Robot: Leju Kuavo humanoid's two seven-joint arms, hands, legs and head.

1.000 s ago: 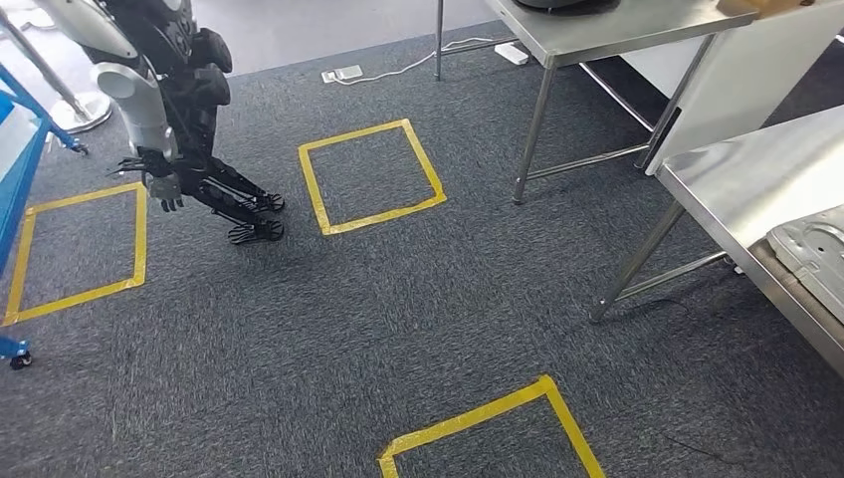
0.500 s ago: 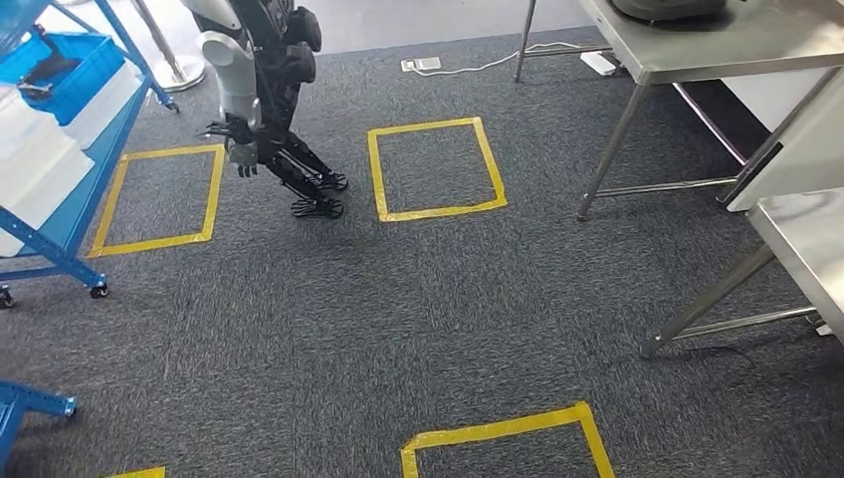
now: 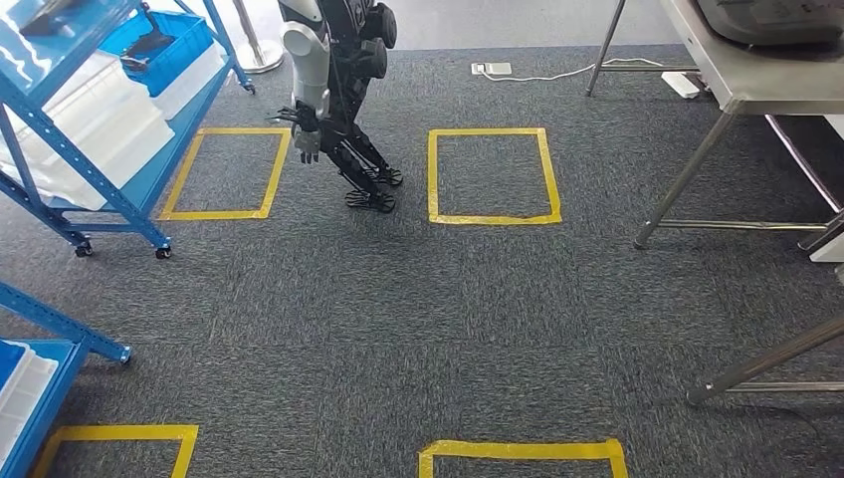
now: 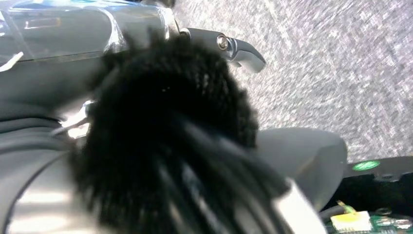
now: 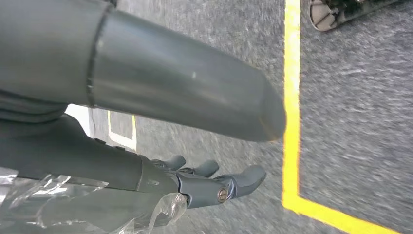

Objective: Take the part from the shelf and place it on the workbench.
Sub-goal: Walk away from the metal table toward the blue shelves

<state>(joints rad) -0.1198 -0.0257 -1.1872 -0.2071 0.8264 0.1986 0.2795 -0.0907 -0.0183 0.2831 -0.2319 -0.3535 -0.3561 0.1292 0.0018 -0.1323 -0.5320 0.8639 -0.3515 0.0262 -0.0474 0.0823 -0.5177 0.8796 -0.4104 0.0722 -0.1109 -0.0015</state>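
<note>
The right hand hangs over grey carpet, fingers apart, holding nothing; the left hand's state is unclear

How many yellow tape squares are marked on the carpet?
4. One by the blue shelf, one near the metal table, and two cut off at the near edge. More may lie outside the picture.

I see open carpet ahead. Obstacles: blue shelf at left, counter legs at right, a second robot standing between them.
</note>
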